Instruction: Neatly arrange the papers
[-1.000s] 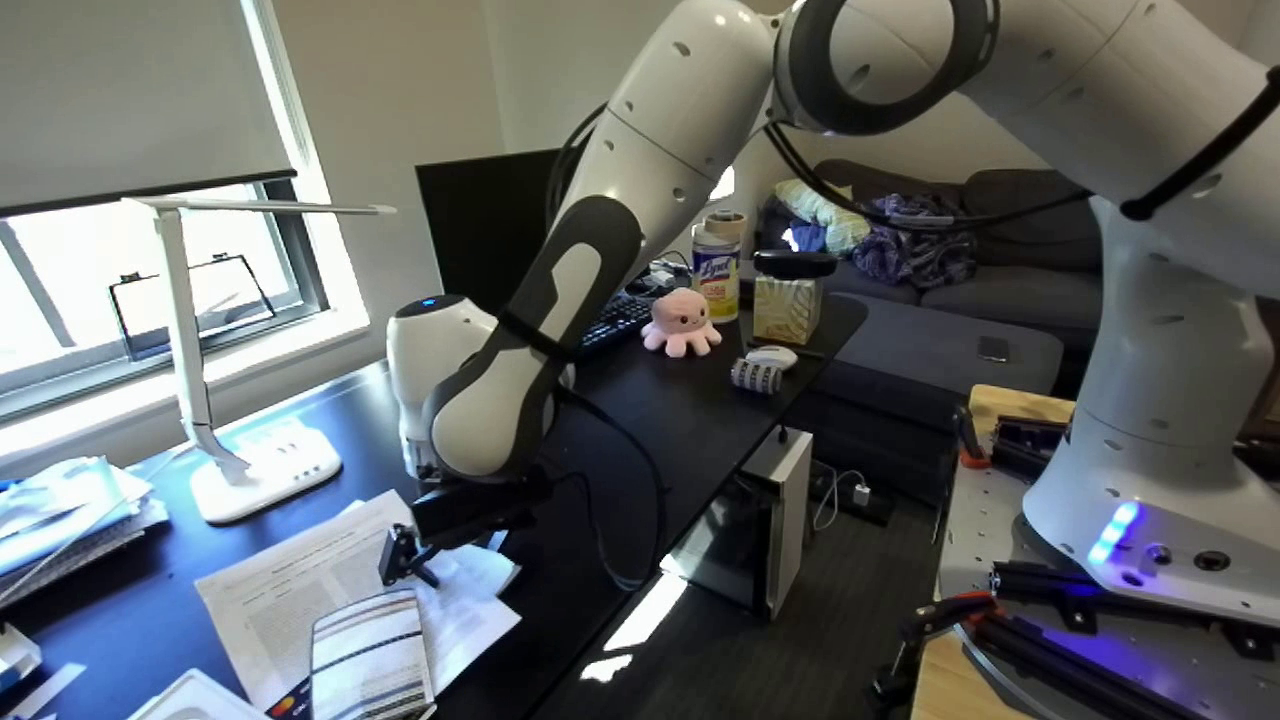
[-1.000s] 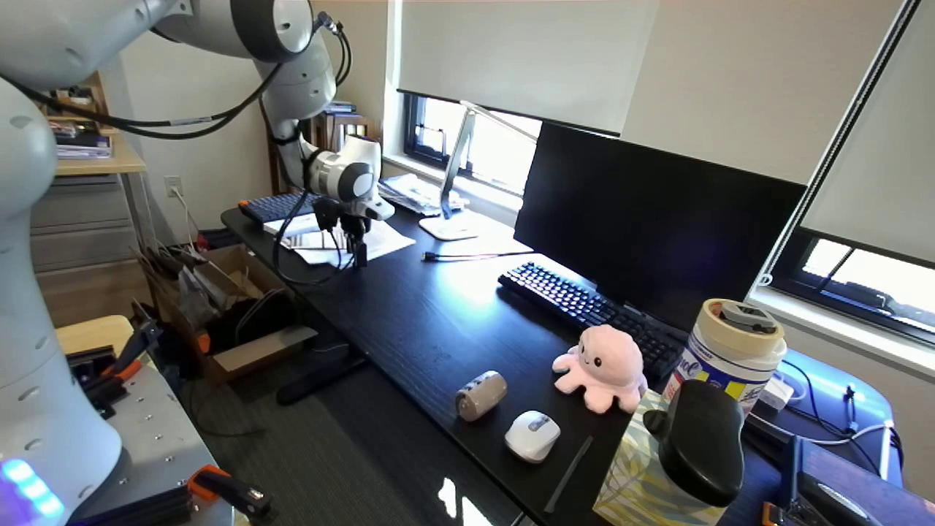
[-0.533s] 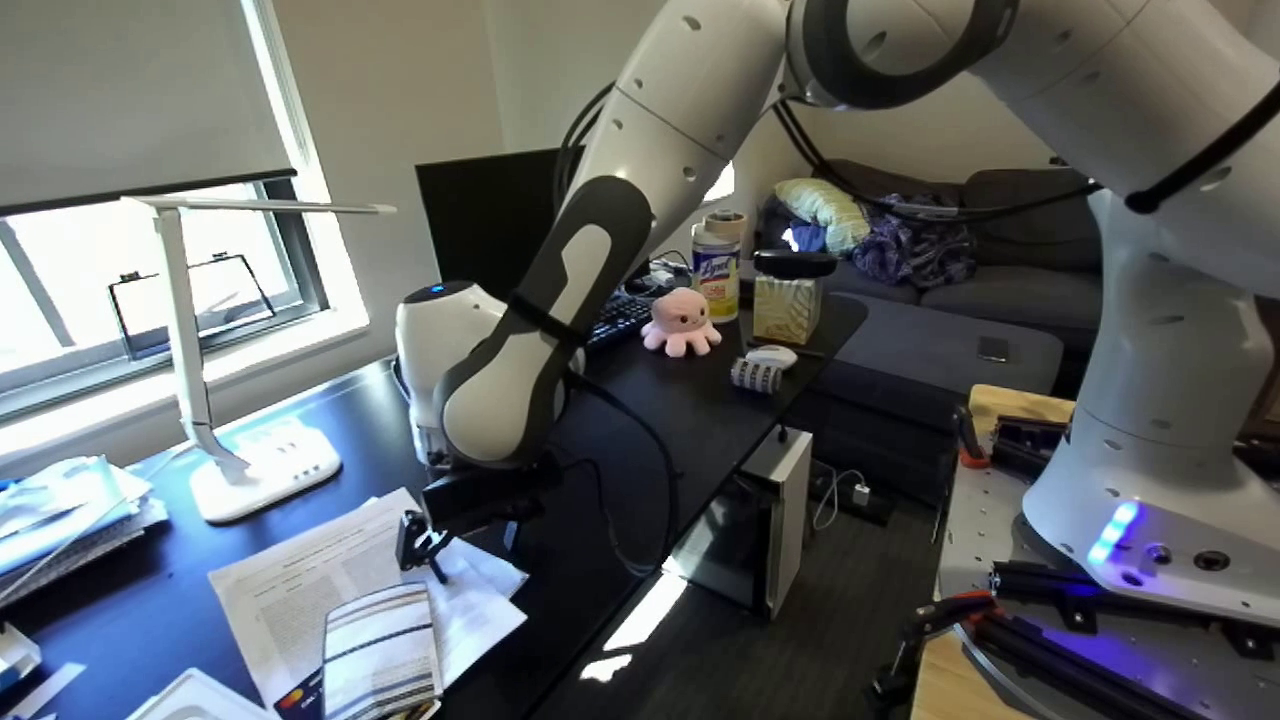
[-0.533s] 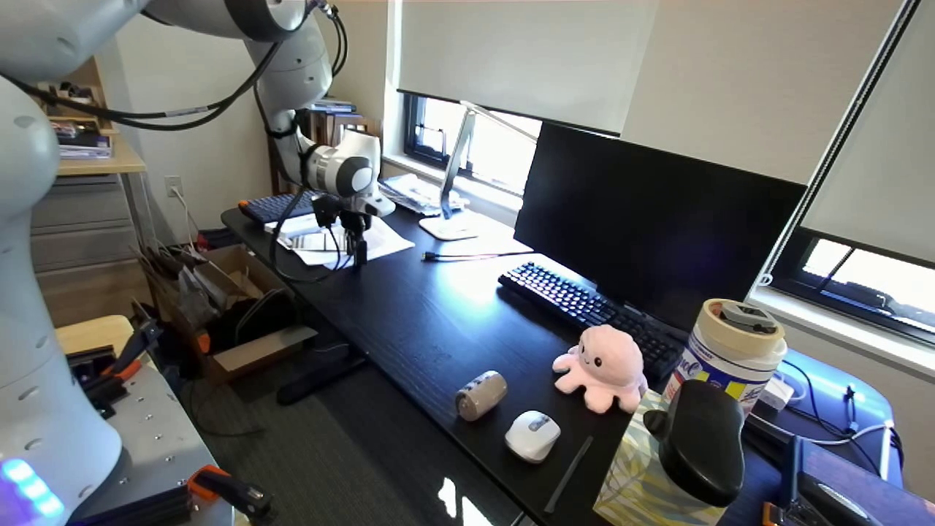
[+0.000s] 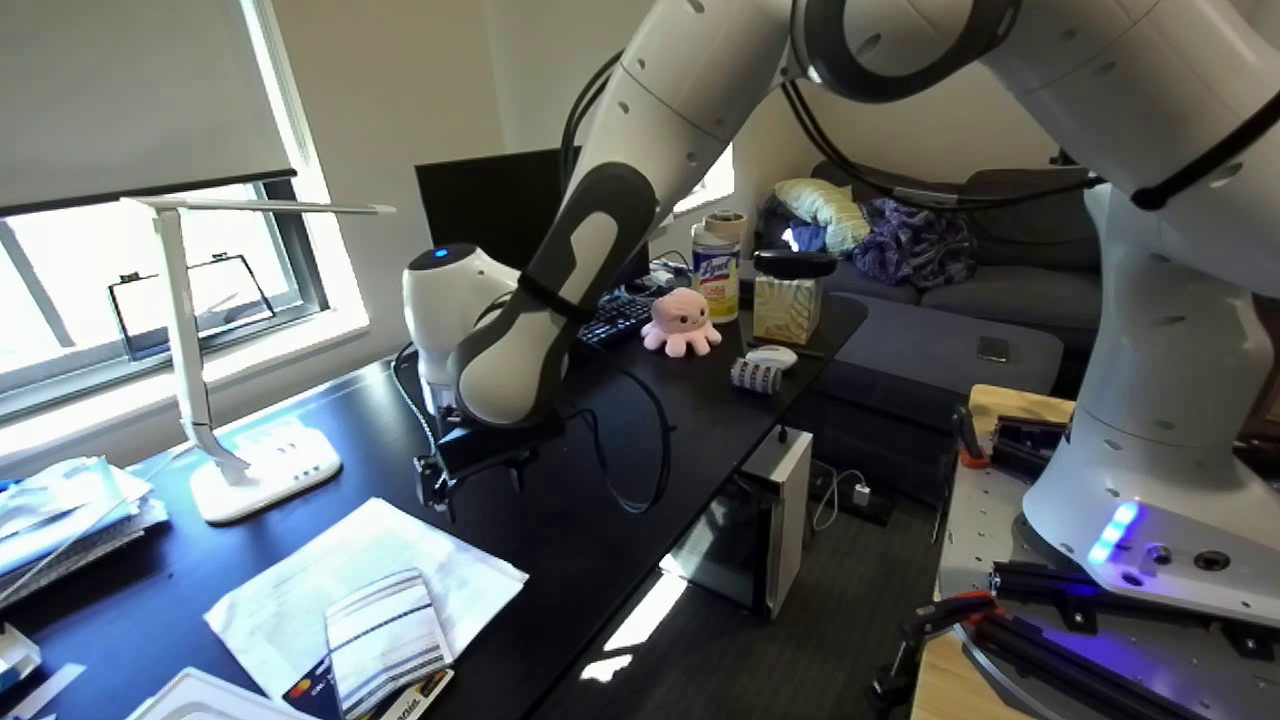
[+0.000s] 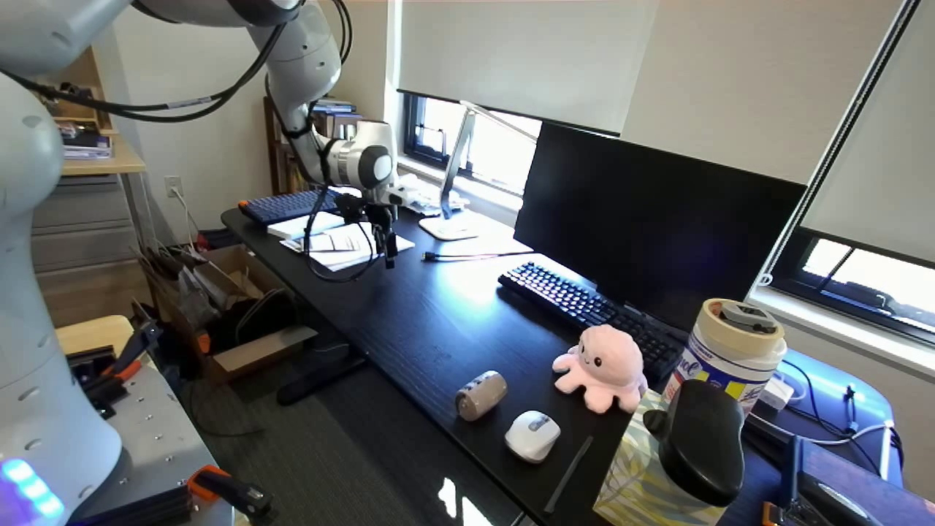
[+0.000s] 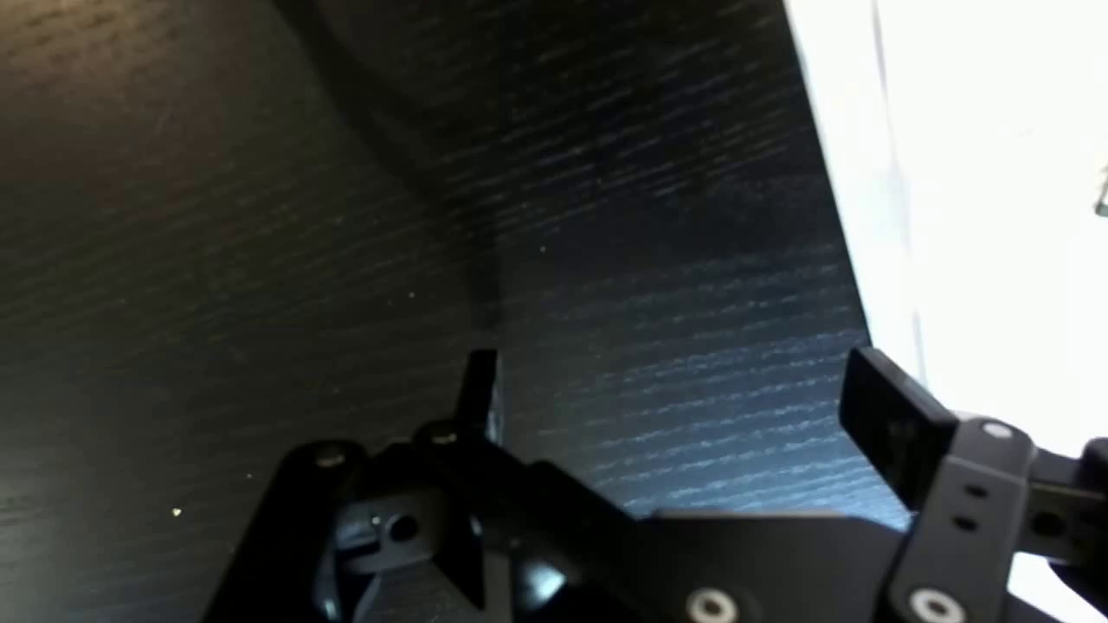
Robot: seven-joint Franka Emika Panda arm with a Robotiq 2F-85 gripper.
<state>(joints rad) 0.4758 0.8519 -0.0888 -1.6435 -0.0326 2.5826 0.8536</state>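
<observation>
Fingers (image 7: 900, 433) spread wide and empty, a gripper (image 7: 675, 359) hangs near papers (image 7: 1004, 225) at two o'clock in the wrist view, edge slanting eleven-to-five.

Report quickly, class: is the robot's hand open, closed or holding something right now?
Hand: open, jaws well apart, holding nothing; only the black desk shows between them.

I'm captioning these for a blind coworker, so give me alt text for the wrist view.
Open, empty robot gripper above a dark wood-grained desk. Washed-out white paper fills the picture's right side, its edge passing behind one fingertip.
</observation>
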